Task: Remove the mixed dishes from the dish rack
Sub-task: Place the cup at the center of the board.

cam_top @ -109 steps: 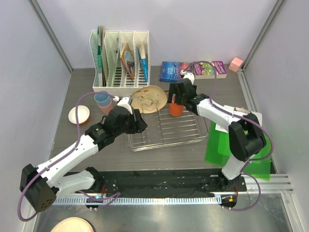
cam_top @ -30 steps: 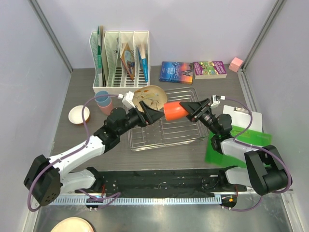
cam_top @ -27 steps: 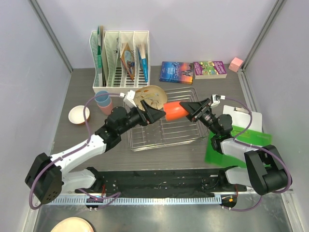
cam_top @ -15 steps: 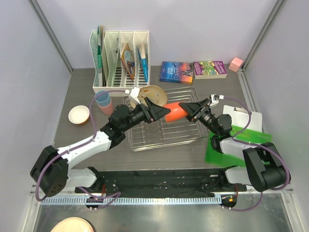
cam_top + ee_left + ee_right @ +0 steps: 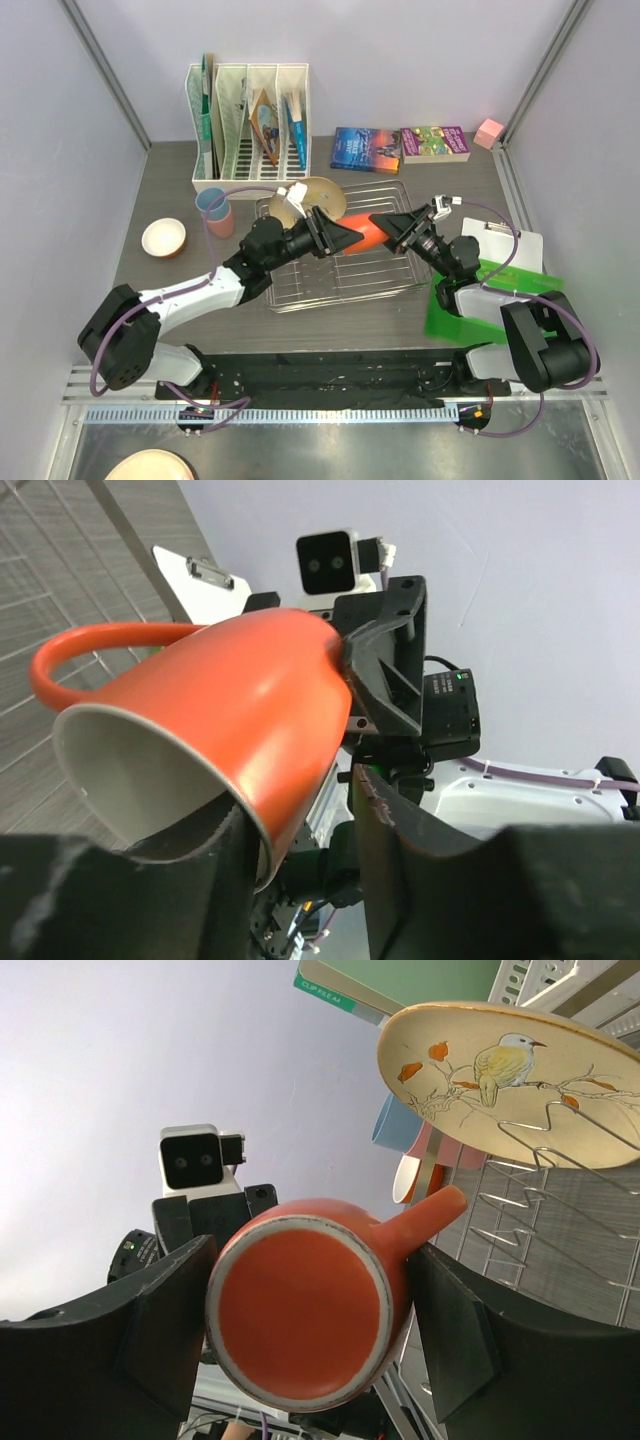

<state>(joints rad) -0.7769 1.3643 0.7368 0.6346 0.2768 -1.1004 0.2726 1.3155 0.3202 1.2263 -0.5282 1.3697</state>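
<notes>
The orange mug (image 5: pixel 362 233) hangs on its side above the chrome dish rack (image 5: pixel 345 268). My right gripper (image 5: pixel 384 224) is shut on its base end, one finger on each side (image 5: pixel 310 1310). My left gripper (image 5: pixel 342 238) is open at the mug's mouth. In the left wrist view (image 5: pixel 300 810) one finger sits inside the white rim and the other stands off outside. The beige plate (image 5: pixel 318 192) leans at the rack's back left and also shows in the right wrist view (image 5: pixel 500 1070). The grey-blue cup (image 5: pixel 213 203) sits in the pink cup (image 5: pixel 218 222). The small orange bowl (image 5: pixel 163 237) lies at the left.
A white file holder (image 5: pixel 248 120) stands at the back left. Two books (image 5: pixel 366 148) and a pink block (image 5: pixel 489 131) lie at the back. A green mat (image 5: pixel 490 300) with a white clipboard (image 5: pixel 512 245) lies right. A peach disc (image 5: pixel 150 468) sits at the near left.
My right gripper has lifted the mug off the rack and turned it on its side. My left arm has swung right until its fingers reached the mug's mouth.
</notes>
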